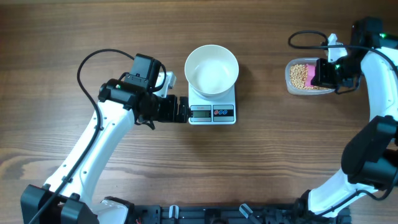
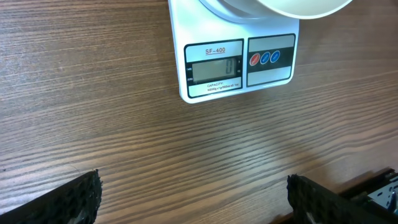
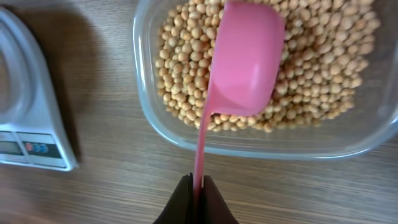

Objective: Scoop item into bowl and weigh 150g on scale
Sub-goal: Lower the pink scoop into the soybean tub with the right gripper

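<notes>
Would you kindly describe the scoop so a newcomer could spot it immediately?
Look to the right end of the wooden table, where a clear plastic tub holds soybeans. There the right gripper pinches a thin handle. At its end is the pink scoop, the only brightly coloured thing there.

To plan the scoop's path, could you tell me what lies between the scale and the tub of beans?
Nothing: between the scale and tub is bare table, seen overhead.

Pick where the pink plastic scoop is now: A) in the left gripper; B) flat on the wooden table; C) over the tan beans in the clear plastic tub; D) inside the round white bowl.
C: the right gripper holds the pink scoop by its handle, cup above the tan beans in the clear tub.
</notes>
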You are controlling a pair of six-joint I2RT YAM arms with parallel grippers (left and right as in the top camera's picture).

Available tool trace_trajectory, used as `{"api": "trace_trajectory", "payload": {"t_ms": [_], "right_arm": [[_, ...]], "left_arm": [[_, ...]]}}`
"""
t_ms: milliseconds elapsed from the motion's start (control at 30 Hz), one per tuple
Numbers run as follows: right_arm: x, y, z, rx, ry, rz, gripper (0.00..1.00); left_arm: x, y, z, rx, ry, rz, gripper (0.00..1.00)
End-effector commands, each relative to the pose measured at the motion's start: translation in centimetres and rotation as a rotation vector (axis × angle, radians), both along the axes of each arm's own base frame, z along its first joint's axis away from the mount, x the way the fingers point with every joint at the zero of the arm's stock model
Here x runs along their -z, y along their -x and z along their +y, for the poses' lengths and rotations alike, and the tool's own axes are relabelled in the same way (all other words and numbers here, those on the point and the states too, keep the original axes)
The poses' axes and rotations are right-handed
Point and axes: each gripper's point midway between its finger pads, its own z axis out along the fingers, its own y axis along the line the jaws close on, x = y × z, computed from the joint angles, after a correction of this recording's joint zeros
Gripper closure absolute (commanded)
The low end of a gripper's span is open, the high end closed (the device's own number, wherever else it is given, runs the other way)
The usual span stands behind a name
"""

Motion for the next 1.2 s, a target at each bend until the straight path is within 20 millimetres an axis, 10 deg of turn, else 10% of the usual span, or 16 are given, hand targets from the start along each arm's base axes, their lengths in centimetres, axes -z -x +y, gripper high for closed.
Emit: {"api": "trace_trajectory", "payload": {"t_ms": [0, 633, 1167], "right_arm": [[1.1, 0.8, 1.4, 0.031, -0.159, 0.028, 0.96], [0.0, 1.1, 0.0, 0.151, -0.367, -0.017, 0.96], [2.9, 2.5, -0.7, 0.228, -0.463, -0.024, 0.96]], "left_arm": [[0.2, 0.0, -0.1, 0.017, 0.005, 0.004, 0.0], [0.2, 0.0, -0.1, 0.017, 0.005, 0.004, 0.0], [0.2, 0.0, -0.1, 0.017, 0.005, 0.004, 0.0]]}}
